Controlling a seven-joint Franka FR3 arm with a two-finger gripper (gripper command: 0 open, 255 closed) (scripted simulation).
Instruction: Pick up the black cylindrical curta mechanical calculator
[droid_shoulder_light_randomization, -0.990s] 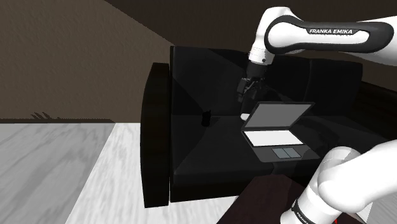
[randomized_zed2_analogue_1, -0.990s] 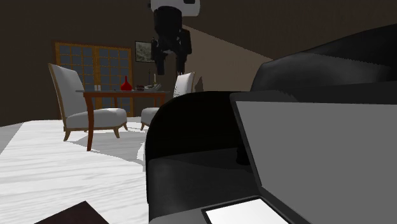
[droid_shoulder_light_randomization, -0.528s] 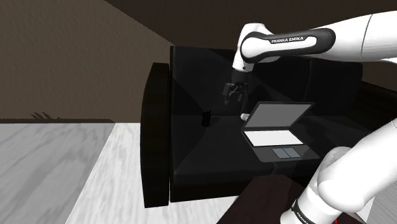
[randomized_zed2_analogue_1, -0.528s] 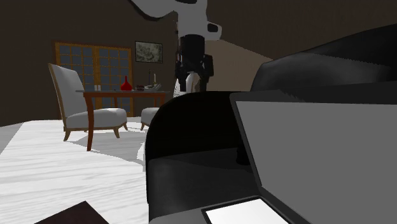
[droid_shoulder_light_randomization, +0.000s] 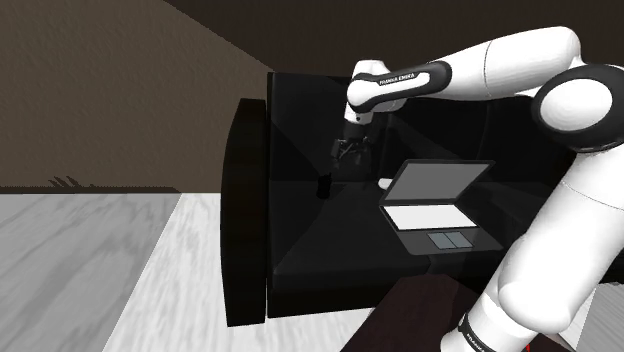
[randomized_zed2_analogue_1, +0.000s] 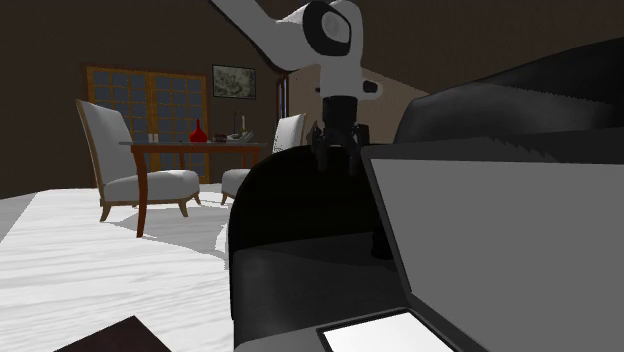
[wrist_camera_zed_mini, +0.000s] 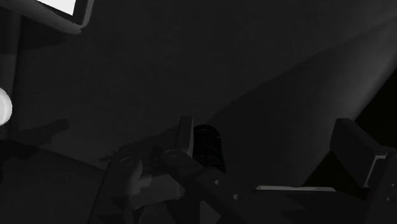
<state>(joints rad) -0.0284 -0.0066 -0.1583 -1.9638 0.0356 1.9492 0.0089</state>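
The step in hand is the approach to the curta calculator (droid_shoulder_light_randomization: 323, 186), a small black cylinder standing upright on the seat of the black sofa (droid_shoulder_light_randomization: 300, 250). It stands apart from the open laptop (droid_shoulder_light_randomization: 437, 200), out past the lid's edge towards the shoulder view's left. A small white object (droid_shoulder_light_randomization: 383, 183) lies between the two, just beside the lid.

The gripper (droid_shoulder_light_randomization: 350, 155) hangs above the seat, nearer the laptop than the calculator is, and touches nothing. In the wrist view its fingers (wrist_camera_zed_mini: 356, 149) stand wide apart and the calculator sits off-centre, close to one finger.

To do this well, I would shift the hand a little further away from the laptop until the cylinder sits midway in the gap. Then lower straight down, so that neither fingertip tips it over, and close low on its body. Black on black gives little contrast, so a slow descent seems wise.

The arm (droid_shoulder_light_randomization: 480, 70) arcs high over the laptop. Its forearm runs nearly level away from the laptop's lid and the wrist bends down, so the hand points at the seat
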